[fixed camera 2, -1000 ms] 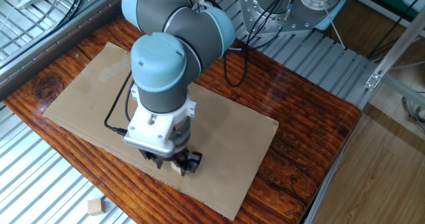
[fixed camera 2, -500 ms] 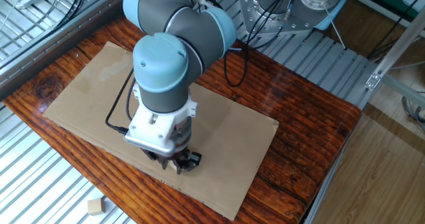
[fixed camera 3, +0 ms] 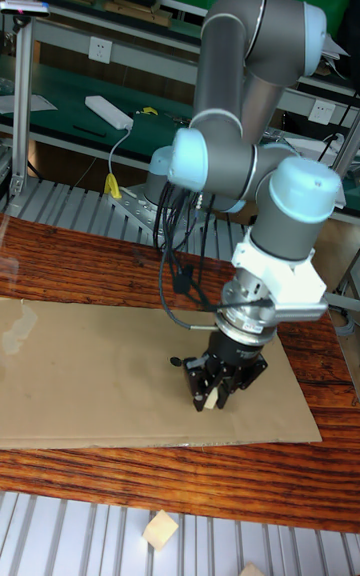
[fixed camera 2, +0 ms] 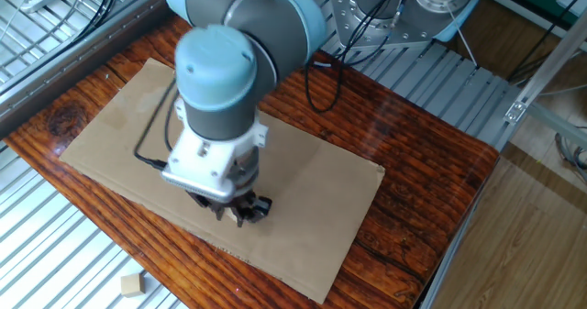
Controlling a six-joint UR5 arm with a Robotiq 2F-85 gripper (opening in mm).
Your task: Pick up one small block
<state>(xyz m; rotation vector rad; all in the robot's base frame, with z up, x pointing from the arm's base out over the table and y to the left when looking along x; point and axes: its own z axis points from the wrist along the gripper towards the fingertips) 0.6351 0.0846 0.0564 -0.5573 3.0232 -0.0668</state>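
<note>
In the tall fixed view the small block (fixed camera 3: pixel 212 397), a tiny pale wooden cube, sits between the black fingertips of my gripper (fixed camera 3: pixel 213 399), which is shut on it. The gripper points down, low over the front part of the cardboard sheet (fixed camera 3: pixel 90 366). In the fixed view the gripper (fixed camera 2: pixel 240 212) shows below the white wrist flange, over the cardboard sheet (fixed camera 2: pixel 321 176). The block itself is partly hidden there among the dark fingers.
Another pale wooden block (fixed camera 2: pixel 133 284) (fixed camera 3: pixel 160 529) lies off the cardboard on the ribbed metal surface at the front. The cardboard rests on a glossy wooden table (fixed camera 2: pixel 422 190). Black cables (fixed camera 3: pixel 180 286) hang beside the wrist. Shelving and aluminium framing stand behind.
The wrist has risen a little. The gripper has risen with it over the cardboard, and the block still partly shows at the fingertips in the fixed view.
</note>
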